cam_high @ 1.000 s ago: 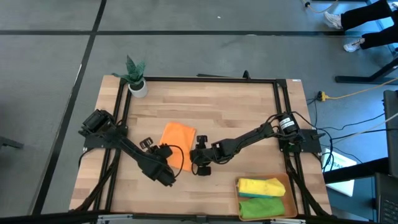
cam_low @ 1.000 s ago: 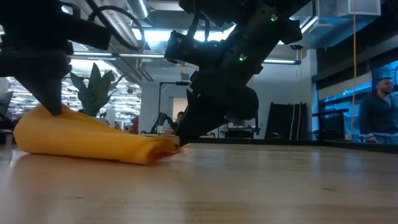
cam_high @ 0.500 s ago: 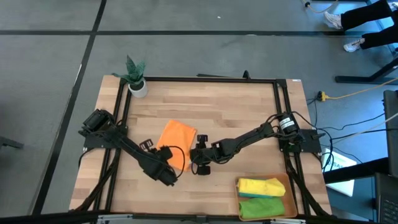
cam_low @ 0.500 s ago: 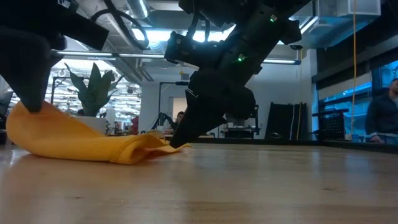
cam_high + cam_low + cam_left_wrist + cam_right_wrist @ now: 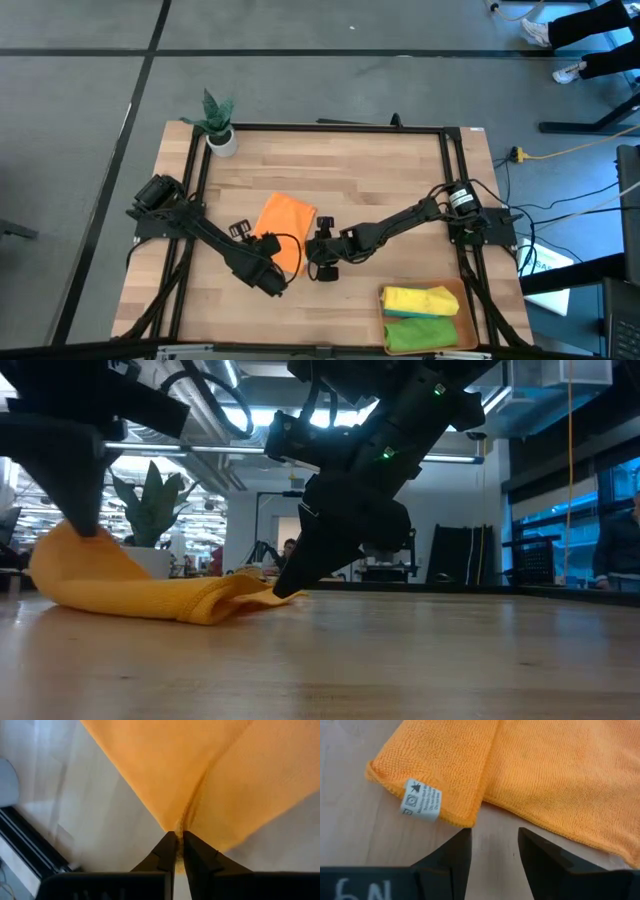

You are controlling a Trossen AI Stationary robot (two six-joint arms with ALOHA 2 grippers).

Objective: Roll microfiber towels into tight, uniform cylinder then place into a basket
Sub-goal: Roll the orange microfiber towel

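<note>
From above, your orange towel (image 5: 285, 232) lies mid-table between both grippers; yellow and green towels fill the basket (image 5: 458, 297) at the near right corner. Left wrist: the left gripper (image 5: 178, 843) pinches the towel's edge. Right wrist: the right gripper (image 5: 494, 851) stands spread beside the labelled corner.

2 dark arms (image 5: 400, 222), looped black cables (green light).
</note>
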